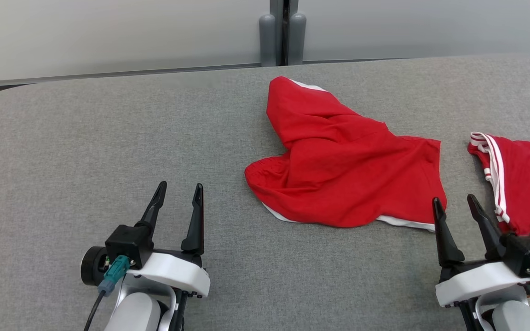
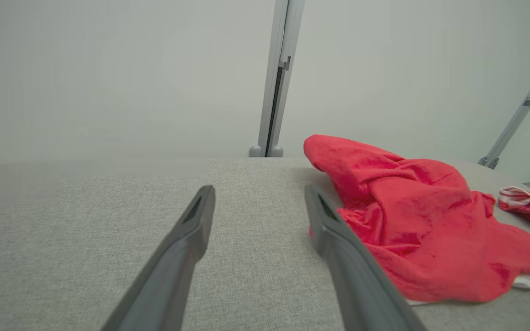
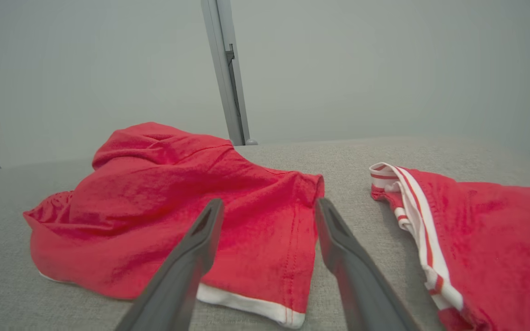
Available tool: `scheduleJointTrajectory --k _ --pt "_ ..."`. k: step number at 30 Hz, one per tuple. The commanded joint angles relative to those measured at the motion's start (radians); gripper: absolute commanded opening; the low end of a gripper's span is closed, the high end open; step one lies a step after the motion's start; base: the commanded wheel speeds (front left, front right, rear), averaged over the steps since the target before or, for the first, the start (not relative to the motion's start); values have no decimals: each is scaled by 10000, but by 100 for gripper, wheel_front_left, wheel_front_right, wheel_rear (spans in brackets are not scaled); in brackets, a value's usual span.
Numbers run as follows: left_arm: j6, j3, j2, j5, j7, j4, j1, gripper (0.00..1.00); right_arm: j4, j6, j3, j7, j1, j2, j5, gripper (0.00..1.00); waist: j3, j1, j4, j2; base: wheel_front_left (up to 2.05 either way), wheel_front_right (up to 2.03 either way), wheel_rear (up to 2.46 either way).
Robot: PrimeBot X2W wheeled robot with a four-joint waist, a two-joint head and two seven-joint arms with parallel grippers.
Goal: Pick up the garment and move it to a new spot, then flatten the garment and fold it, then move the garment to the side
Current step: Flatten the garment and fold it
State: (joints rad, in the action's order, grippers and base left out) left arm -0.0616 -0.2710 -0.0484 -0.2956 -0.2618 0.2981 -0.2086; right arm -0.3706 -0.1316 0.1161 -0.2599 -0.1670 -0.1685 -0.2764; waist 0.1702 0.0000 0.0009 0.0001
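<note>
A crumpled red garment (image 1: 343, 170) with a white hem lies on the grey table (image 1: 108, 138), right of centre; it also shows in the left wrist view (image 2: 421, 220) and the right wrist view (image 3: 177, 207). My left gripper (image 1: 180, 193) stands open at the lower left, well clear of the cloth, with nothing between its fingers (image 2: 200, 216). My right gripper (image 1: 454, 207) stands open just in front of the garment's near right corner. Its fingers (image 3: 325, 220) frame that hem without holding it.
A second red garment (image 1: 527, 179) with white side stripes lies at the table's right edge, close beside my right gripper; it also shows in the right wrist view (image 3: 490, 239) and the left wrist view (image 2: 529, 204). A grey post (image 1: 282, 32) and pale wall stand behind the table.
</note>
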Motion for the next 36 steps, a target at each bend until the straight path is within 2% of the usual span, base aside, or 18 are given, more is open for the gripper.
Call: scheduleJointTrajectory --k 1,7,10,15,18,26,31,36 --pt "49 25 -43 67 -41 29 -49 100 120 18 -28 -68 102 48 224 100 74 0 -112 -1 0 0 0" --pt "130 -92 -41 68 -41 228 -152 100 109 18 -123 -69 70 106 422 100 182 0 -175 -1 0 0 0" --pt "332 -333 -40 380 -41 655 -369 100 111 18 -191 -53 -45 153 503 100 309 0 -216 -1 0 0 0" --pt "768 -972 -324 1185 -31 2117 -1119 100 118 18 -174 -2 -225 197 566 100 618 0 -417 -1 0 0 0" --pt "1089 -1332 -303 1419 3 3029 -1776 100 121 18 -223 -5 -328 202 580 100 825 0 -597 -1 0 0 0" --pt "1572 -1879 -229 1545 10 4803 -3337 100 113 18 -267 -35 -558 225 529 100 1242 0 -1070 -1 0 0 0" --pt "1665 -1879 -189 1323 -33 5184 -3886 100 51 18 -300 -56 -580 263 513 100 1339 0 -1222 -1 0 0 0" --pt "1760 -1828 -237 1188 -36 4868 -4065 100 -27 18 -277 -62 -643 294 527 100 1388 0 -1326 -1 0 0 0"
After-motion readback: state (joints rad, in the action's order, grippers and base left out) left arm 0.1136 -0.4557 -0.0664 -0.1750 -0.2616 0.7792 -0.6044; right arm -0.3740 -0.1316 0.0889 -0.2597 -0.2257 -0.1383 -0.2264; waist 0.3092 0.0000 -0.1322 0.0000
